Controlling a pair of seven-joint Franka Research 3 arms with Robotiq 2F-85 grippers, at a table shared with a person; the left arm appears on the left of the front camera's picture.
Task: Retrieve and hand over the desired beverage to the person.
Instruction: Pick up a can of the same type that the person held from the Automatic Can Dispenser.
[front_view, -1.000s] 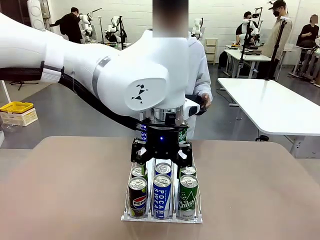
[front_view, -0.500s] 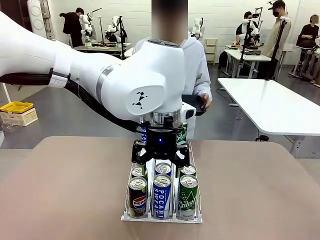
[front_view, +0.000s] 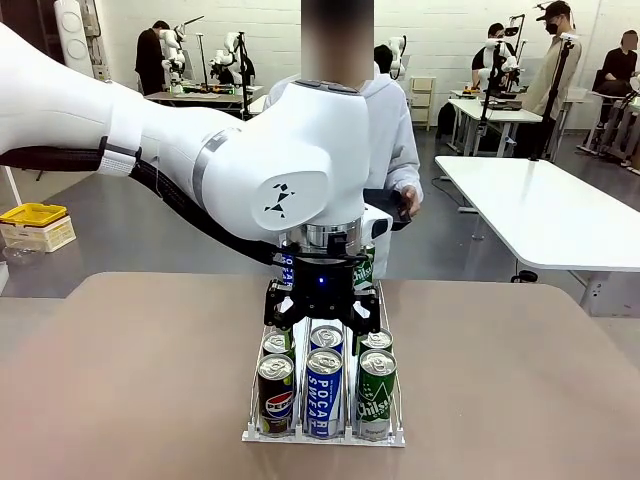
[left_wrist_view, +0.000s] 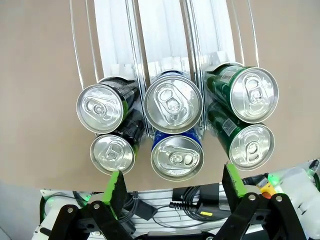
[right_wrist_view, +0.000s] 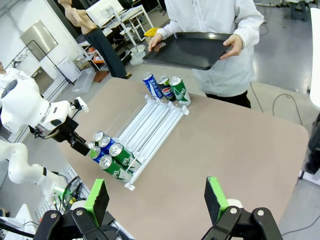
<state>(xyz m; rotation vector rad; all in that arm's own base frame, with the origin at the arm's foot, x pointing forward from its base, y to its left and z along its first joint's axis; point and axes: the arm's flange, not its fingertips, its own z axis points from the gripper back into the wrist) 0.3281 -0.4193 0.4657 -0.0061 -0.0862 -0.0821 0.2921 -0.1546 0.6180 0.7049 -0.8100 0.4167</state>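
Beyond, grey floor (front_view: 110, 235), white tables (front_view: 545, 210).

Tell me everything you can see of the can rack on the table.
The can rack is a long dispenser: white base strips and thin wire rails forming three parallel lanes. It rests on the brown table, running from the robot's side toward the person. Six cans fill its near end, two per lane; three far cans stand at the other end. The left gripper hangs open over the six.
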